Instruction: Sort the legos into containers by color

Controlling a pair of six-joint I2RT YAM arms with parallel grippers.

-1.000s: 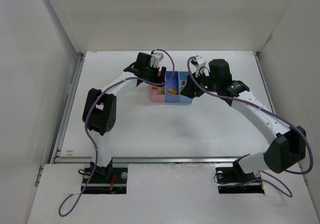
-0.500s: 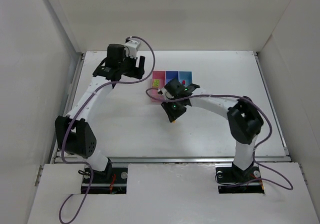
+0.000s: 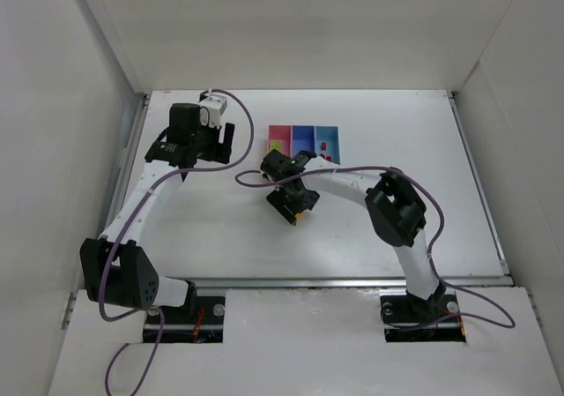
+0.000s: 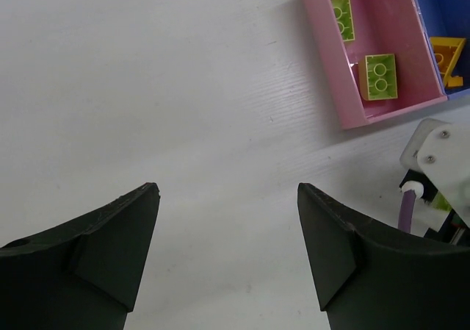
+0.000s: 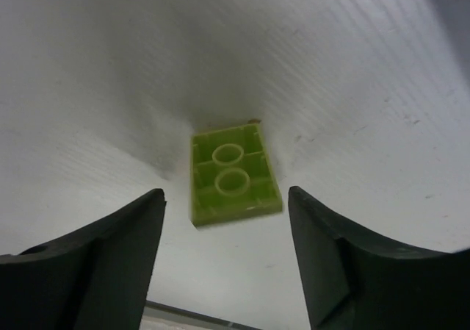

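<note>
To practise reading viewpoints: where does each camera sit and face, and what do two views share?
Top external: above and behind the arms, looking down on the table; both show whole.
Left wrist: on the left arm, facing down at the pink bin; its open jaws below.
Right wrist: facing down at a lime lego; open jaws either side.
Shared: top and left wrist both show the pink bin.
</note>
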